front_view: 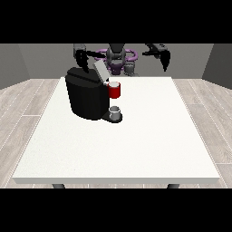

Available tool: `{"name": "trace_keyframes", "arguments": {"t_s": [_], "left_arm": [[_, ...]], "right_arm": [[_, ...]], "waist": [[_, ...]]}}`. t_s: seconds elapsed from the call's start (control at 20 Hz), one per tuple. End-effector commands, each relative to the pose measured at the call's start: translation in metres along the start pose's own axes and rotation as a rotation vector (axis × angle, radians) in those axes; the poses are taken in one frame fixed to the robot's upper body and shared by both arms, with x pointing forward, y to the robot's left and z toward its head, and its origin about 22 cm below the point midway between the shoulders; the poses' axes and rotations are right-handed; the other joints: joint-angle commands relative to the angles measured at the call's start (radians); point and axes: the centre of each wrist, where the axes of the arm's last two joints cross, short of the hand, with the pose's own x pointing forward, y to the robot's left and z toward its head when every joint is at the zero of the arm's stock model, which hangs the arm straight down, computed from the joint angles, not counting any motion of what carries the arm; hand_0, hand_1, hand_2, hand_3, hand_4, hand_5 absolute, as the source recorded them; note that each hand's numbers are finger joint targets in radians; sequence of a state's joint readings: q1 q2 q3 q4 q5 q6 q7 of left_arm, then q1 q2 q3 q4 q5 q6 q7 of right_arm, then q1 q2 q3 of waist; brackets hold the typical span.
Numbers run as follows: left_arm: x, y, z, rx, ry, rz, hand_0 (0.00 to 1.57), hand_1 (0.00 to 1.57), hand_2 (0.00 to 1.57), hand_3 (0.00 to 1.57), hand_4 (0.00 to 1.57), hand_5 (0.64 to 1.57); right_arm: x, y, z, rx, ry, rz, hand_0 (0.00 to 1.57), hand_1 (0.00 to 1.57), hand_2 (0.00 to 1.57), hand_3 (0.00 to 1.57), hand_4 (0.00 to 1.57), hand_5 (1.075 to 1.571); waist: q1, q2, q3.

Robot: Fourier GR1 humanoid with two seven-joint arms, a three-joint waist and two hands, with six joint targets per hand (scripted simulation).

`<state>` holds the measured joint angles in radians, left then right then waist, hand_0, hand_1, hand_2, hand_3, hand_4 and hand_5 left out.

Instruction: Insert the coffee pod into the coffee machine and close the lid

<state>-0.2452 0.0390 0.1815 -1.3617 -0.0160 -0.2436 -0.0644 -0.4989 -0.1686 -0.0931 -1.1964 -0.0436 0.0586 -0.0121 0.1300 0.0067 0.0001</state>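
A large white table (136, 149) fills most of the front view, its top plain and matte, with 2 dark legs just showing under the near edge. Around it lies a floor of pale wood-look planks (27, 104), and grey walls (41, 59) close the room behind.

The black coffee machine (86, 97) stands on the table's far-left part, its grey lid (100, 71) tilted up and open. A red pod holder (114, 90) juts from its front, and the coffee pod (114, 84) shows as a pale disc at its top — seated there, as far as can be told. A small grey cup (115, 111) sits on the machine's base below.

The hand at the view's left (82, 59) hangs above the machine, fingers pointing down, holding nothing. The hand at the view's right (165, 58) hangs well apart over the far edge — fingers drooping, relaxed, empty.
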Motion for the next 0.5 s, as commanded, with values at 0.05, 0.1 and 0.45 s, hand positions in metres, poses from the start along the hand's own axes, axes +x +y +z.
{"name": "trace_keyframes", "arguments": {"t_s": [0.05,0.1,0.45], "left_arm": [[0.017,0.006,0.004,0.015,0.005,0.008,0.00,0.00,0.00,0.00,0.00,1.571],[0.005,0.004,0.001,0.040,-0.046,0.011,0.00,0.00,0.00,0.00,0.00,1.571],[0.015,0.020,-0.008,0.062,-0.084,-0.023,0.00,0.00,0.00,0.00,0.00,1.571]], "right_arm": [[-0.014,0.006,-0.005,0.011,0.017,0.016,0.00,0.00,0.00,0.00,0.00,1.571],[-0.001,0.008,-0.012,0.057,-0.029,0.050,0.00,0.00,0.00,0.00,0.00,1.571],[0.010,0.022,-0.028,0.058,-0.075,0.049,0.00,0.00,0.00,0.00,0.04,1.571]], "waist": [[0.018,0.008,0.0001],[-0.015,0.046,-0.0001],[-0.019,0.096,-0.0001]]}}
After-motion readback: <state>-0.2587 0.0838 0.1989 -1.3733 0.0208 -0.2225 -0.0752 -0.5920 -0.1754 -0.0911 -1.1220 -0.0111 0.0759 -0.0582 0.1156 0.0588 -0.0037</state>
